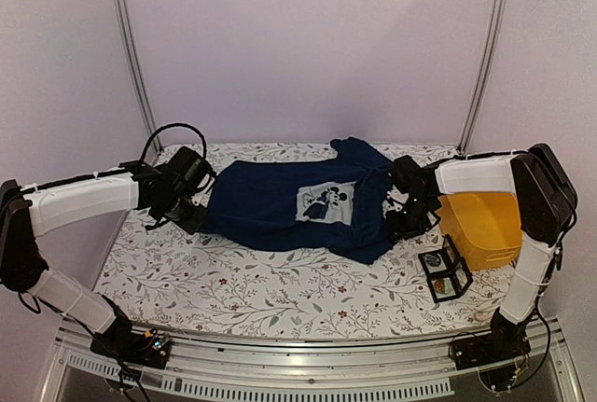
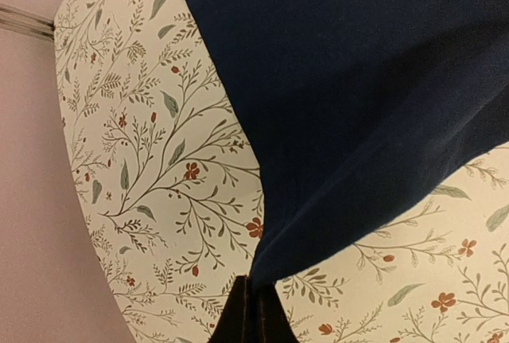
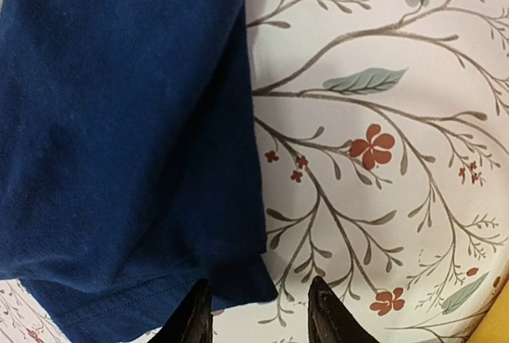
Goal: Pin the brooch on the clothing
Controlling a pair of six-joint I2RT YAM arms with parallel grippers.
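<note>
The navy T-shirt (image 1: 270,204) lies spread across the table, its pale mouse print (image 1: 328,202) facing up. My left gripper (image 1: 189,214) is at the shirt's left edge. In the left wrist view it (image 2: 253,311) is shut on a pulled-up corner of the blue cloth (image 2: 358,80). My right gripper (image 1: 410,218) is at the shirt's right end. In the right wrist view it (image 3: 258,321) is open, with a hemmed corner of the shirt (image 3: 119,120) lying between and in front of its fingers. Two small ornaments, perhaps brooches, sit in a black-framed clear box (image 1: 446,271).
A yellow tub (image 1: 483,227) stands at the right edge behind the small box. The table has a floral cloth (image 1: 280,281). Metal posts and pale walls close in the back and sides.
</note>
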